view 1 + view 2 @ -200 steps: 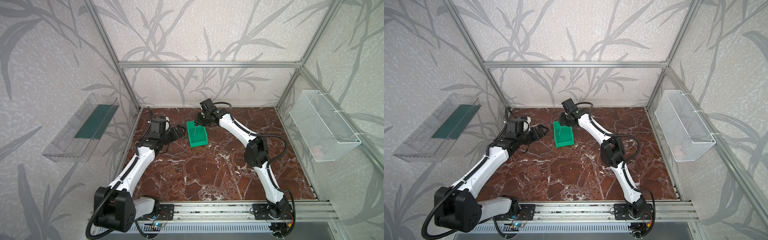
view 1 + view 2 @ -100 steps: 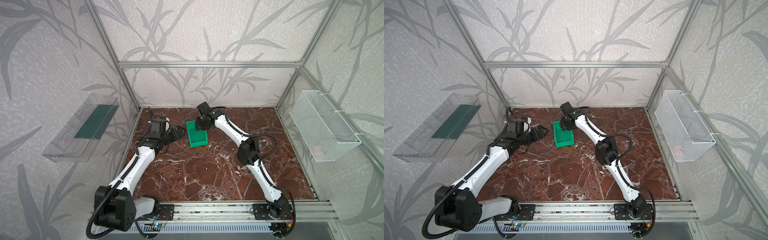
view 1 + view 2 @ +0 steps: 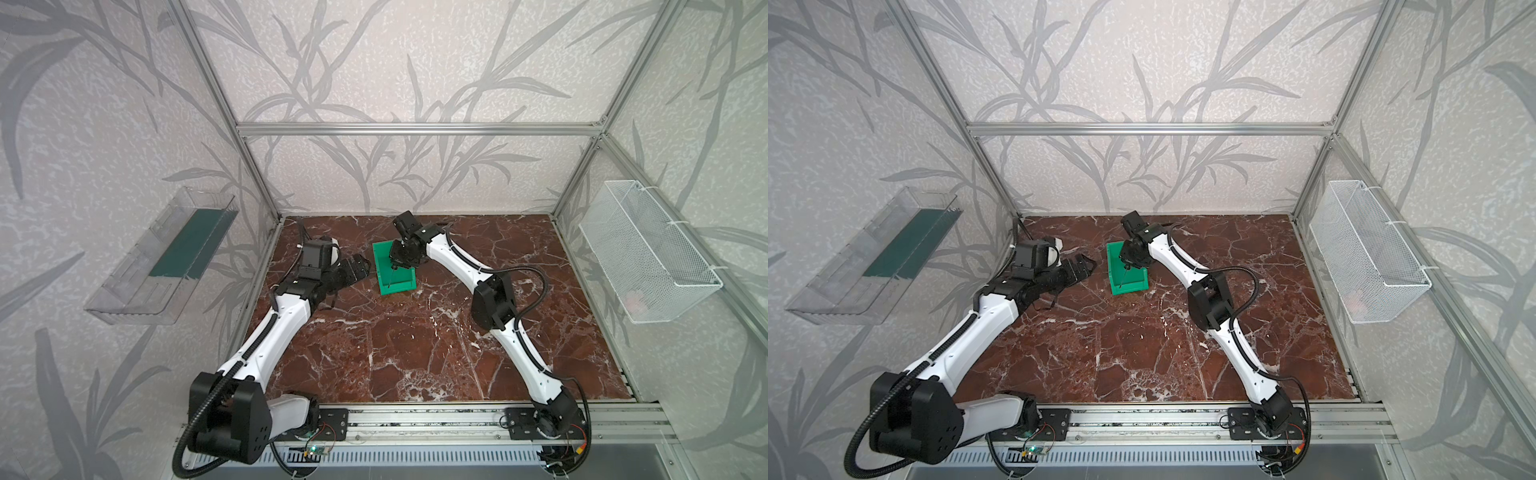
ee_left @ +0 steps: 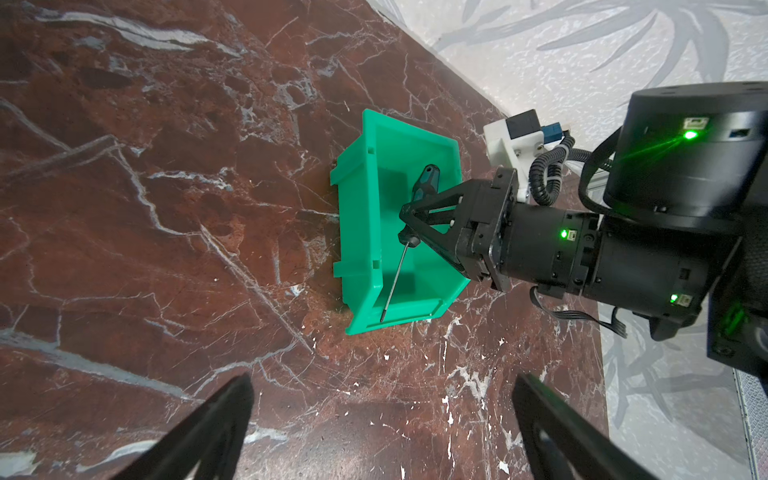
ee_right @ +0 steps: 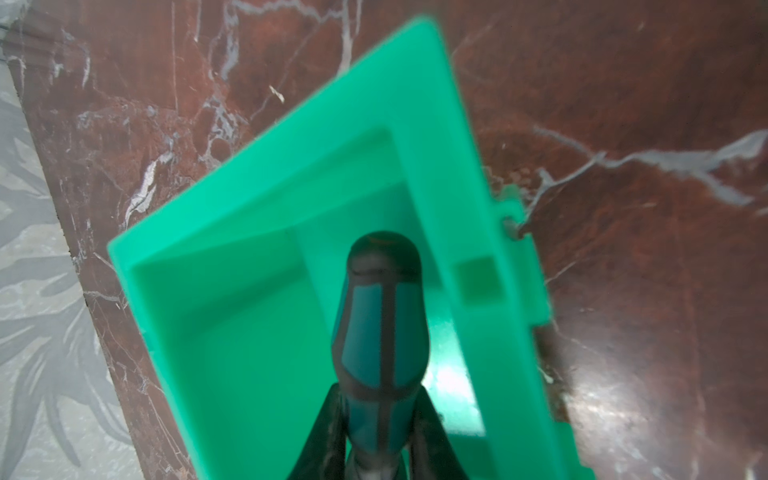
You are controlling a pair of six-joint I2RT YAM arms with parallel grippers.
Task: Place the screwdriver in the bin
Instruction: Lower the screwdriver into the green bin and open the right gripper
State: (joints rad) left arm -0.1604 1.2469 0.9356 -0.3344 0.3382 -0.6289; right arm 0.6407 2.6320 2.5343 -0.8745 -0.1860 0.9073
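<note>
The bright green bin (image 3: 405, 285) (image 3: 1134, 285) stands on the marble floor near the back, between the two arms. My right gripper (image 3: 398, 261) (image 3: 1128, 260) (image 4: 409, 224) hangs over it, shut on the screwdriver (image 4: 426, 185). The dark green-and-black handle (image 5: 380, 324) lies over the bin's inside (image 5: 249, 332). The thin shaft (image 4: 392, 282) slants down toward the bin's low front lip. My left gripper (image 3: 360, 266) (image 3: 1086, 266) (image 4: 382, 380) rests left of the bin, open and holding nothing.
A clear plastic tray (image 3: 166, 257) hangs on the left wall and a white wire-mesh basket (image 3: 648, 257) on the right wall. Aluminium frame posts stand at the corners, and a rail (image 3: 415, 417) runs along the front edge.
My right gripper has carried the screwdriver from behind the bin's back right corner forward, over the bin. The left arm has stayed put.
</note>
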